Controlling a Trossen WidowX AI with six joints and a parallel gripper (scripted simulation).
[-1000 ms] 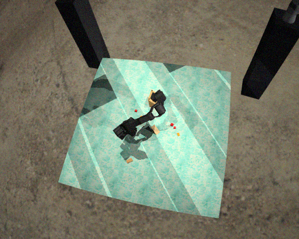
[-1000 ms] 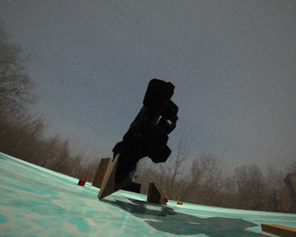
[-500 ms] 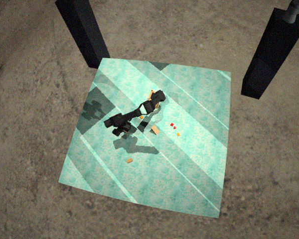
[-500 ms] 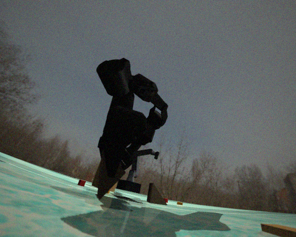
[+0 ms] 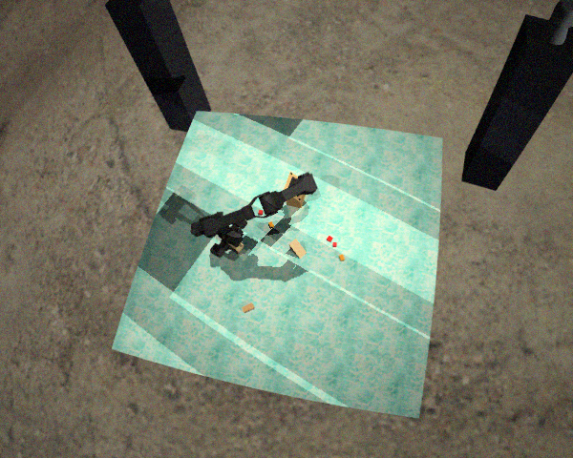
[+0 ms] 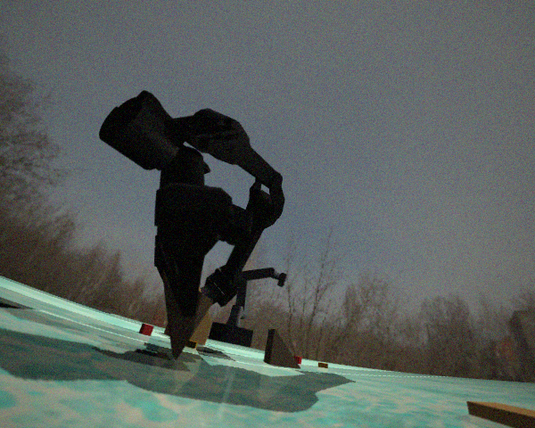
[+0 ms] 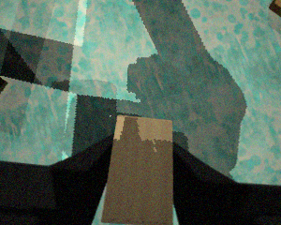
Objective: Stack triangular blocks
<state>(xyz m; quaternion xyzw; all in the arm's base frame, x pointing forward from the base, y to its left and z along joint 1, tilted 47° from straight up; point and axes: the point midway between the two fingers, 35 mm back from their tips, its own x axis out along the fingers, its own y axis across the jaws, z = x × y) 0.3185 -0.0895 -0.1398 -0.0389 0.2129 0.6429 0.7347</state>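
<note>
A tan triangular block (image 5: 237,247) (image 7: 141,180) is between the fingers of my gripper (image 5: 232,242) (image 6: 183,325) (image 7: 140,141), which is shut on it. In the exterior view the held block is dark, with a narrow edge pointing down close to the table; whether it touches the table cannot be told. The other triangular block (image 5: 297,248) (image 6: 278,350) stands on the table, apart from the gripper, to its right in the top and exterior views. Its upright side is at the left in the exterior view and its slope falls to the right.
A flat wooden piece (image 5: 247,307) (image 6: 509,415) lies apart. A wooden block with dark holes (image 5: 295,200) is beside the arm's base. Small red cubes (image 5: 328,239) (image 6: 145,329) and orange pieces (image 5: 341,257) (image 6: 323,365) lie about. Dark pillars (image 5: 521,98) stand beyond the table.
</note>
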